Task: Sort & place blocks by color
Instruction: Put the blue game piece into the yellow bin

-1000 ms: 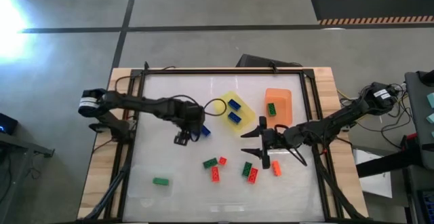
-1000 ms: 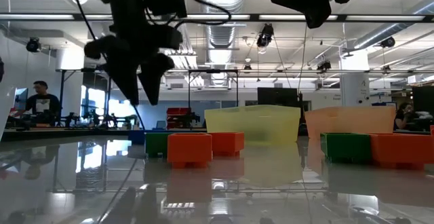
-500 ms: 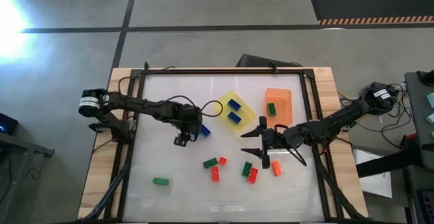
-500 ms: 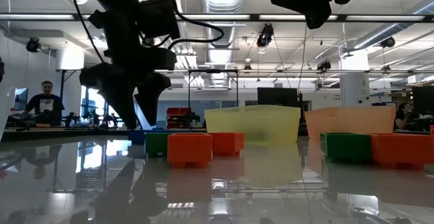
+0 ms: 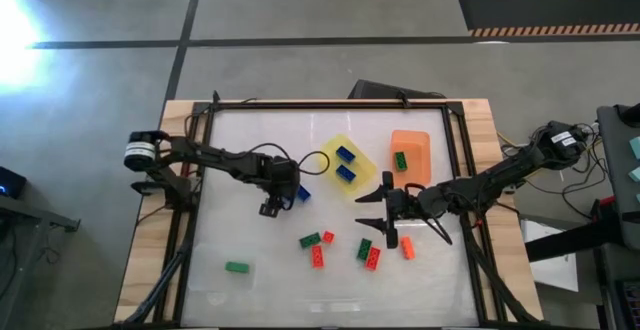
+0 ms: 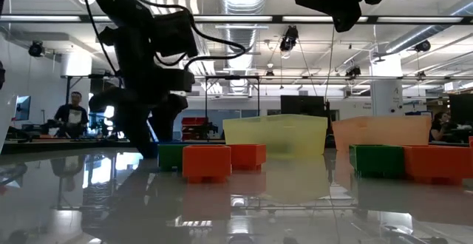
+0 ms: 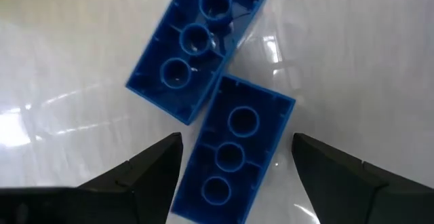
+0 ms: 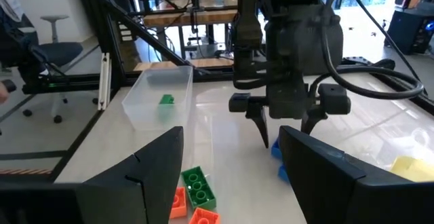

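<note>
The left end effector [image 5: 283, 199] is down at the tabletop [image 5: 250, 240] with its fingers spread open on either side of two blue blocks [image 7: 218, 98]; the left wrist view shows both lying stud side down, hollow undersides up, touching at a corner, the nearer one between the fingertips [image 7: 152, 163] but not clamped. In the high view these blue blocks [image 5: 301, 193] sit just beside the yellow tray [image 5: 365, 173], which holds two more blue blocks [image 5: 346, 163]. The orange tray [image 5: 417, 148] next to it holds one green block [image 5: 400, 159]. The right end effector [image 5: 378, 215] hangs above the tabletop near the yellow tray's corner, fingers wide open and holding nothing. Close below it lie a green block [image 5: 365, 248] touching a red-orange one [image 5: 373, 259], and another red-orange block [image 5: 407, 248]. Farther left are a green block [image 5: 309, 240] with two red-orange blocks [image 5: 318, 257] beside it. A clear tray [image 5: 205, 267] near the front left corner contains a single green block [image 5: 237, 267]
</note>
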`<state>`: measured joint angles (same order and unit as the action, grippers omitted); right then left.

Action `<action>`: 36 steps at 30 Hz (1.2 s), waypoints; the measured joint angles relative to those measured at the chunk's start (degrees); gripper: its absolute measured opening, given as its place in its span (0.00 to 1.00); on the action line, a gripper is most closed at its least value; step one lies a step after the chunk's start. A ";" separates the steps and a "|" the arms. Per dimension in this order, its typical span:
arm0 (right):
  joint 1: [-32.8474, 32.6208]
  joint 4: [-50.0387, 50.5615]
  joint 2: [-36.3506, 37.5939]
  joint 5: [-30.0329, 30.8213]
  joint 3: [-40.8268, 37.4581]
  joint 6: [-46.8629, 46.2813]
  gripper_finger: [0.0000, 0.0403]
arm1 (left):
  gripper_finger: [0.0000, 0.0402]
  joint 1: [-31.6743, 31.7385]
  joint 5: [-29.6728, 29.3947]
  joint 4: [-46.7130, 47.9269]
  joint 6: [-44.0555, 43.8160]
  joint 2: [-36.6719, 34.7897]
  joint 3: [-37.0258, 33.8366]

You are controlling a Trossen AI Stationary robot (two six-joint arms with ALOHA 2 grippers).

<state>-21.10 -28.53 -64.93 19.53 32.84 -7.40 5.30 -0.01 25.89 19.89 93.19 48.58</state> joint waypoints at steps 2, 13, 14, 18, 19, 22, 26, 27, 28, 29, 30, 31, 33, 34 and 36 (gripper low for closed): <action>0.00 0.04 0.00 0.00 0.00 -0.39 0.58 | 0.62 0.00 0.06 0.04 0.33 0.28 0.09; -0.02 1.70 0.02 -0.02 -0.37 -0.06 0.58 | 0.31 -0.17 -1.52 3.43 1.48 -1.48 0.48; -0.02 1.72 0.02 -0.02 -0.57 0.23 0.58 | 0.31 -0.31 -1.70 4.24 1.45 -2.28 0.48; -0.02 1.71 -0.80 -0.02 -1.49 0.58 0.58 | 0.31 -1.85 -3.50 3.78 0.95 -6.48 0.82; -0.02 1.68 -1.24 -0.02 -1.65 0.54 0.58 | 0.31 -2.39 -4.22 3.23 0.13 -7.59 0.98; -0.02 0.44 -3.17 0.01 -1.90 1.17 0.58 | 0.31 -4.51 -5.04 -3.64 -2.50 -11.09 1.33; 0.00 -6.39 -7.67 0.02 -1.95 5.44 0.56 | 0.31 -8.15 -4.82 -17.89 -3.05 -14.52 0.76; 0.00 -8.58 -8.87 0.02 -1.95 6.47 0.56 | 0.31 -9.00 -4.77 -20.97 -3.05 -14.87 0.62; 0.00 -10.52 -10.04 0.01 -1.95 7.59 0.56 | 0.32 -9.80 -4.77 -24.49 -3.06 -14.98 0.61; 0.00 -13.14 -11.40 0.04 -1.94 8.58 0.56 | 0.33 -10.60 -4.77 -27.96 -3.09 -15.03 0.61; 0.01 -15.41 -12.56 0.09 -1.84 9.29 0.56 | 0.33 -11.39 -4.78 -30.82 -3.09 -15.09 0.58; 0.02 -17.07 -13.36 0.09 -1.81 10.16 0.56 | 0.34 -12.21 -4.79 -33.87 -3.10 -14.87 0.52; 0.02 -20.27 -15.01 0.17 -1.45 11.55 0.56 | 0.34 -13.97 -4.79 -40.08 -3.06 -13.81 0.55; 0.02 -21.63 -15.54 0.12 -1.22 12.00 0.56 | 0.34 -14.78 -4.77 -41.81 -3.03 -13.30 0.50; 0.02 -23.35 -15.94 0.16 -1.16 12.47 0.56 | 0.34 -16.05 -4.57 -47.11 -2.69 -11.72 0.48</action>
<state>-21.08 -51.89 -80.87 19.69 31.68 5.07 -10.75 -4.58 -21.22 17.20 81.47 49.06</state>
